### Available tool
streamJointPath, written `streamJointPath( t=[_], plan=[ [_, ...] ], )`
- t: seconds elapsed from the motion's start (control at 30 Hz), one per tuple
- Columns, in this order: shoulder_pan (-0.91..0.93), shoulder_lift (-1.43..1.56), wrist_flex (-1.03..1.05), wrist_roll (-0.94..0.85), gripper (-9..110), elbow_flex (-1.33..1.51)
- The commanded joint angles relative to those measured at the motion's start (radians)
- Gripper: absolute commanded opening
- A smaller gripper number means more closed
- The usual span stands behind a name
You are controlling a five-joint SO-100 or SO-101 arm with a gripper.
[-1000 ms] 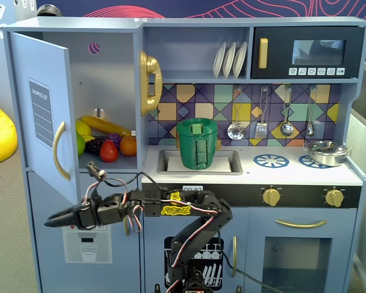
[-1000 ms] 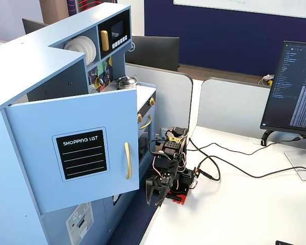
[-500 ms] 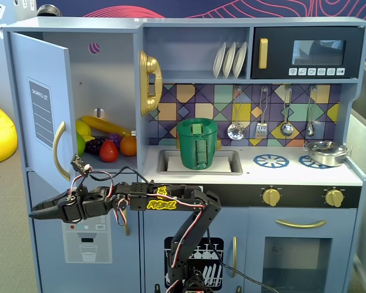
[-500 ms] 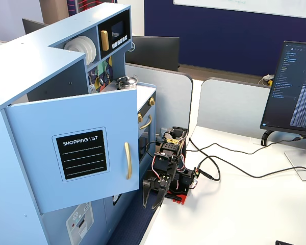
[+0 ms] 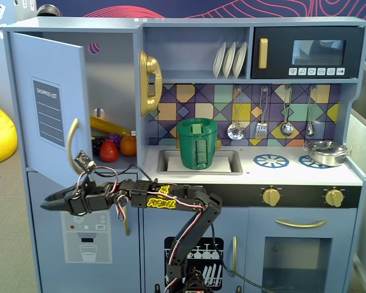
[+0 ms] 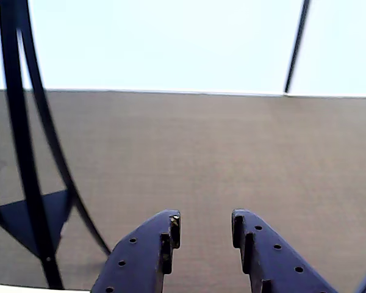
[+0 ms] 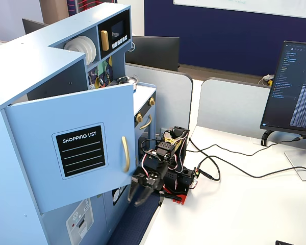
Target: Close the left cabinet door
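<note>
The left cabinet door (image 5: 49, 104) is light blue with a black "SHOPPING LIST" label and a curved gold handle (image 5: 72, 143). It stands swung open, well away from the cabinet front. It also shows in the other fixed view (image 7: 81, 148), with its handle (image 7: 125, 153) near the free edge. My gripper (image 5: 46, 203) reaches out to the left, just below the door's bottom edge and under the handle (image 7: 136, 196). In the wrist view the gripper (image 6: 205, 223) is open and empty, facing grey carpet, and the door is out of view there.
Toy fruit (image 5: 110, 149) lies inside the open compartment. Below it is the blue dispenser door (image 5: 85, 235). A green basket (image 5: 197, 143) sits in the sink and the black microwave (image 5: 308, 52) is top right. Cables (image 7: 229, 168) and a monitor (image 7: 296, 92) are on the desk.
</note>
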Motion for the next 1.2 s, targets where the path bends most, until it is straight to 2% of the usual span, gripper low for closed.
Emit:
streamJointPath(
  t=[0.0,0.7,0.87,1.17],
  plan=[
    [0.077,0.075,-0.025,-0.012,0,-0.011],
    [0.534,0.124,-0.057,-0.078,0,0.066],
    [0.646,0.11,-0.129,-0.097,0,0.086],
    [0.776,0.087,-0.166,-0.097,0,0.084]
  ],
)
